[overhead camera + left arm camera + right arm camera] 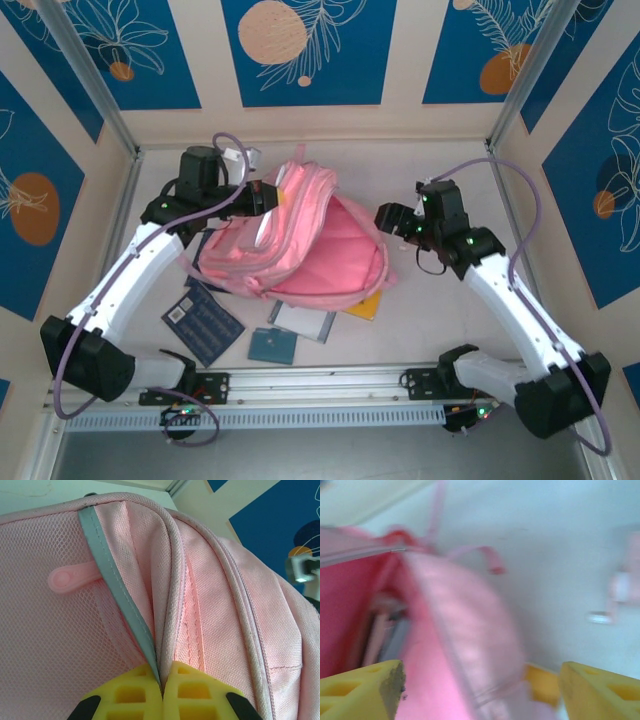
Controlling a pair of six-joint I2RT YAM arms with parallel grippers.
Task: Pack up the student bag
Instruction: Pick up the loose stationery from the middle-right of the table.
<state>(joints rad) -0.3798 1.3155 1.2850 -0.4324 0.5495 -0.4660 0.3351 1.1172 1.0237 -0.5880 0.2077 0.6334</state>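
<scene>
The student bag (318,240) lies in the middle of the table (440,325), its main compartment gaping toward the right and near side in the top view. There the left gripper (264,197) sits at the bag's far left edge and the right gripper (393,220) just beside the bag's right rim. The left wrist view adds the detail: the left gripper's (162,682) yellow fingers (132,692) are pressed together on a fold of the bag where a strip of grey trim (107,567) runs down a seam, with a mesh pocket (45,630) and a pink zip pull (75,577) to the left. The right wrist view is blurred, yet it shows the right gripper (482,687) spread wide, the bag's pink rim passing between its fingers (367,690); whether either touches the fabric I cannot tell. On the table near the bag the top view shows a dark blue notebook (203,320), a teal booklet (272,345), a pale booklet (303,321) and a yellow flat item (365,306) partly under the bag; that yellow item also peeks out in the right wrist view (542,682).
</scene>
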